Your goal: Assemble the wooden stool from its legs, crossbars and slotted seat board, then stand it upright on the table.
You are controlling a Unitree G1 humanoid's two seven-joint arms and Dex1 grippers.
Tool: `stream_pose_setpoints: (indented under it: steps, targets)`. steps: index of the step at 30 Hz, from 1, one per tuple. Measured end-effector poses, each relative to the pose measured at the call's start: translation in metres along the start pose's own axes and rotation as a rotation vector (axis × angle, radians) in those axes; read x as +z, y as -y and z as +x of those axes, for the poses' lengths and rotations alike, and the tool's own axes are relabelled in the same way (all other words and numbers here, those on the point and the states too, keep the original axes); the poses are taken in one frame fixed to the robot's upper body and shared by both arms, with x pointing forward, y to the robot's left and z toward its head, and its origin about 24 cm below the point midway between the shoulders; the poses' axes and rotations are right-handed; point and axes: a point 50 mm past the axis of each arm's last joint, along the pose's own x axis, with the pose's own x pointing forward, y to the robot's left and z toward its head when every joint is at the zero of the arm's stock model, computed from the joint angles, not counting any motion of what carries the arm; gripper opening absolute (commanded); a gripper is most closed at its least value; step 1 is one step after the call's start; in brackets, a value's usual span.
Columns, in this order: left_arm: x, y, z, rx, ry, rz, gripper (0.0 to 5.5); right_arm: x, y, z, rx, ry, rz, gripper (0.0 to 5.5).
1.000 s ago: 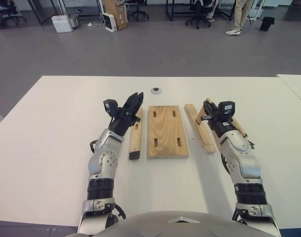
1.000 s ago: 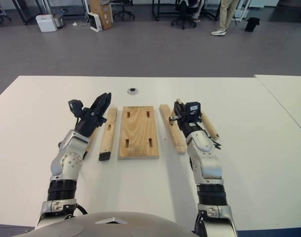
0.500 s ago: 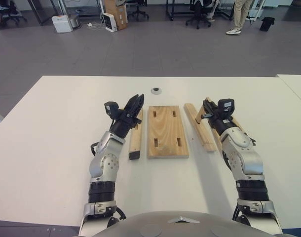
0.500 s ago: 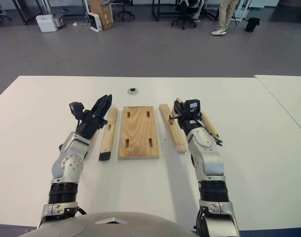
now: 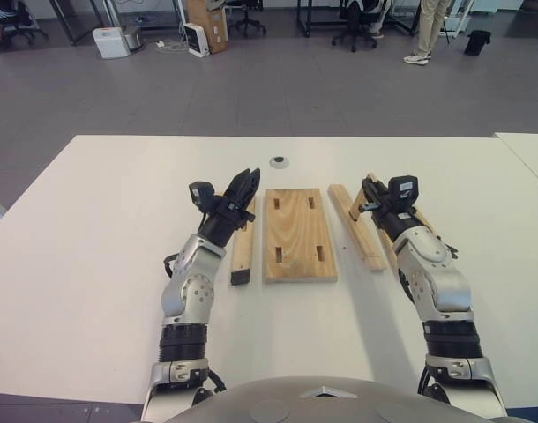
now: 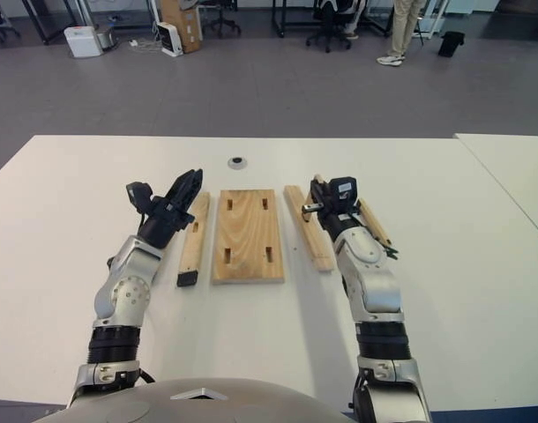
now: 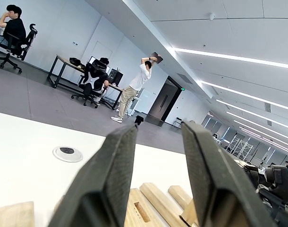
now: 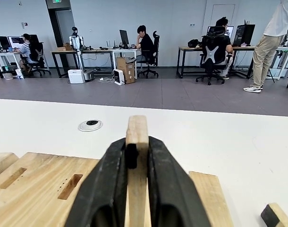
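The slotted seat board (image 5: 300,233) lies flat mid-table. A wooden leg (image 5: 242,240) with a dark near end lies along its left side. Another leg (image 5: 357,227) lies angled on its right side. My left gripper (image 5: 247,179) hovers over the far end of the left leg, open, with nothing between its fingers (image 7: 111,179). My right gripper (image 5: 368,187) is shut on the far end of a thin crossbar (image 8: 137,130). That crossbar stands up from the angled leg.
A round cable grommet (image 5: 278,161) is set in the table just beyond the board. White table stretches wide on both sides, and a second table edge (image 5: 526,154) shows at the far right. Beyond is office floor with chairs and desks.
My left gripper has edged slightly right, closer over the left leg. The right arm and the wooden parts have stayed put.
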Motion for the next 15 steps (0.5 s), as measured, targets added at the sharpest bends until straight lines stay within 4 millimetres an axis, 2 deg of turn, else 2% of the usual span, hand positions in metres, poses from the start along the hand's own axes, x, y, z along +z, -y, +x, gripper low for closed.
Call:
stream_pose_setpoints:
  steps: [4, 15]
  targets:
    - [-0.0028, 0.0017, -0.0001, 0.001, 0.002, -0.014, 1.7, 0.0027, 0.0004, 0.0056, 0.006, -0.021, -0.004, 0.42]
    - [-0.0043, 0.0035, -0.0035, 0.014, 0.005, -0.019, 1.7, 0.0036, 0.0031, 0.0051, 0.009, -0.029, 0.019, 0.42]
